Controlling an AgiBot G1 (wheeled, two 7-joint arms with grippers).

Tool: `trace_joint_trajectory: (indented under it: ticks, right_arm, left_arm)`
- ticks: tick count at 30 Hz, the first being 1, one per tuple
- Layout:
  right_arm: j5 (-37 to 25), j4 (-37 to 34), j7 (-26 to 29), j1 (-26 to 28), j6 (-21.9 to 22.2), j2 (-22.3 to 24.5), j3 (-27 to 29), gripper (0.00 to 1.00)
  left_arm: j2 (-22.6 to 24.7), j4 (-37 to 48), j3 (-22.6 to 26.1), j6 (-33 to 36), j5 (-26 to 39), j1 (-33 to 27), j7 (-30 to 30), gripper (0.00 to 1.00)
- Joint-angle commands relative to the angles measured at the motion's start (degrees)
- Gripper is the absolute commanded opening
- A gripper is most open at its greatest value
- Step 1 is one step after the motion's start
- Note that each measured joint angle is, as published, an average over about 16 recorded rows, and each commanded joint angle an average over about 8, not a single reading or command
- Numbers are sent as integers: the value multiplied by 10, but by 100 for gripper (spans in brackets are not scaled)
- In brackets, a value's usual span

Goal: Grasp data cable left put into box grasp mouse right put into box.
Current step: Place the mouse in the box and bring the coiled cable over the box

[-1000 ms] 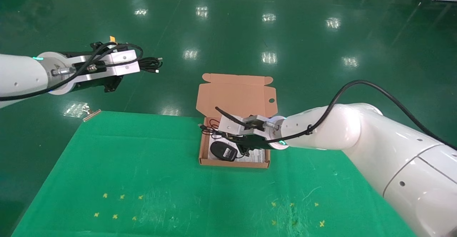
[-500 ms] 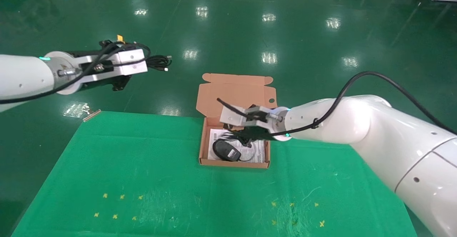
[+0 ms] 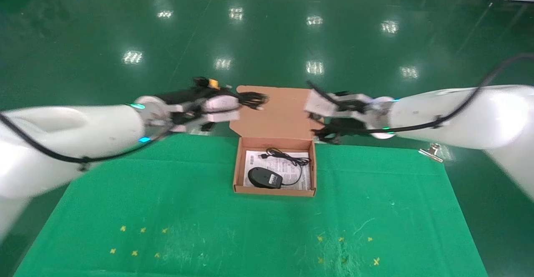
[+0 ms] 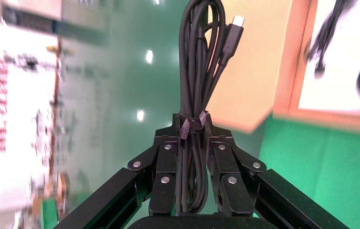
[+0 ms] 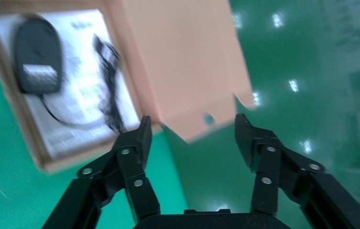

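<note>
Glossy white arms, cyan-lit wrist rings, black hoses, black screw-studded linkage fingers (image 5: 135, 157) on both grippers

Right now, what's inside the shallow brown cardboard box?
The box holds the black oval mouse and its thin cord, lying on a printed paper sheet. The mouse covers part of the sheet. The black data cable is not inside: the left gripper holds it.

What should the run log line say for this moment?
mouse: in box | left end effector: shut on data cable, near lid | right end effector: open, empty, beside lid
</note>
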Motion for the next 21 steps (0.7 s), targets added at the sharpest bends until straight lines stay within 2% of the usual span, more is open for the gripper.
trace_joint_trajectory:
  ticks: [1, 12, 21]
  right_arm:
    - [-8, 14, 8, 6, -3, 22, -1, 100]
    - [-67, 146, 94, 17, -23, 137, -5, 100]
    - [-108, 243, 156, 15, -36, 203, -3, 100]
  left_arm:
    - [16, 15, 6, -30, -10, 12, 17, 0]
    - [109, 157, 64, -126, -100, 24, 159, 0]
    - [130, 225, 147, -168, -211, 16, 233, 0]
